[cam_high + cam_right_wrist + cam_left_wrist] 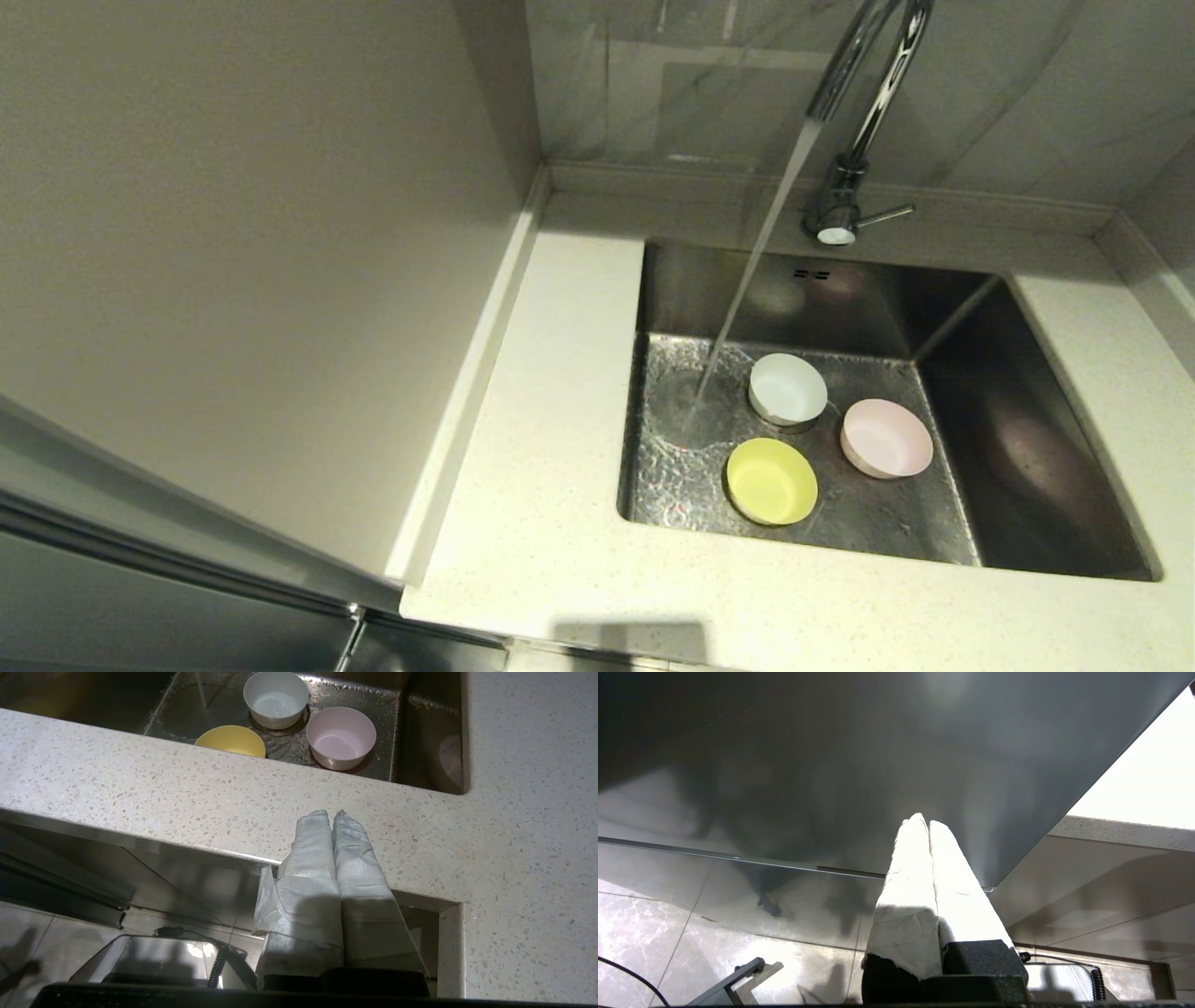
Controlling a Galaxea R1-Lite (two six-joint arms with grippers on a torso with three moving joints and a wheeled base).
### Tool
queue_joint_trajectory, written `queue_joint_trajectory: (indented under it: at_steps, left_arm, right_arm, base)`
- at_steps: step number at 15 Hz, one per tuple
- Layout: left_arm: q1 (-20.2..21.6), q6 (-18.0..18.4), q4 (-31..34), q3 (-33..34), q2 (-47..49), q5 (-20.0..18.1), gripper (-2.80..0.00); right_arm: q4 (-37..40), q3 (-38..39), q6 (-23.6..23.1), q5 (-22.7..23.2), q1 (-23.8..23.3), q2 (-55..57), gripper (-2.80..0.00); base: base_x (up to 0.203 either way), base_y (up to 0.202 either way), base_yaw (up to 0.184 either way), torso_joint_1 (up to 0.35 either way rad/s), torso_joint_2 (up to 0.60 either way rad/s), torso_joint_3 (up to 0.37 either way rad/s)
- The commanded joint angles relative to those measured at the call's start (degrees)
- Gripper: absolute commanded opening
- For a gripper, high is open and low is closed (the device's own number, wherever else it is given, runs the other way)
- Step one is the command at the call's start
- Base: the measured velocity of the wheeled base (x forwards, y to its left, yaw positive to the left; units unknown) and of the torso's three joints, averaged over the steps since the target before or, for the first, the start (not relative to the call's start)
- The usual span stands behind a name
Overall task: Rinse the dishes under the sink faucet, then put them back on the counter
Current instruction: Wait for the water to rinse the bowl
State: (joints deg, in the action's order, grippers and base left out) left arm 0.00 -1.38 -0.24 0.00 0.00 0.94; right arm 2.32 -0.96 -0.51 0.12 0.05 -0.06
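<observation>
1. The table (541, 523), an off-white speckled worktop with a raised rim along the walls, wraps around the basin on the left, the front and the right.
2. The sink (1018, 467) is a deep steel basin set into the table; its floor is wet and rippled on the left side, and two small overflow slots show in its back wall.
3. The faucet (864, 103), a chrome gooseneck with a thin side lever, stands behind the sink and is running; the stream of water (756, 252) slants down and lands on the basin floor left of the bowls, hitting none of them.
4. All three dishes sit upright on the sink floor, close together but apart. The pink bowl (887, 437) is farthest right.
5. The yellow bowl (771, 481) is nearest the front edge.
6. The white bowl (788, 388) is farthest back, nearest the stream, with a little water in it.
7. The right hand (332, 814) hangs low in front of the table's edge, white-wrapped fingers pressed together, holding nothing.
8. The left hand (924, 820) is also down low, beside a dark cabinet front, fingers together and empty.
</observation>
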Motion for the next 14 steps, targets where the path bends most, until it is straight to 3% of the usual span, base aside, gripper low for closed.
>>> queue_joint_trajectory:
  at_steps: [1, 14]
  left_arm:
    - [0.00, -0.03, -0.02, 0.00, -0.09, 0.03, -2.80]
    - [0.00, -0.03, -0.02, 0.00, -0.09, 0.03, -2.80]
  right_arm:
    - [0.05, 0.00, -0.02, -0.02, 0.04, 0.06, -2.80]
    - [0.02, 0.00, -0.02, 0.00, -0.05, 0.06, -2.80]
  base:
    - [0.000, 0.000, 0.000, 0.000, 0.00, 0.000]
    - [0.000, 0.000, 0.000, 0.000, 0.00, 0.000]
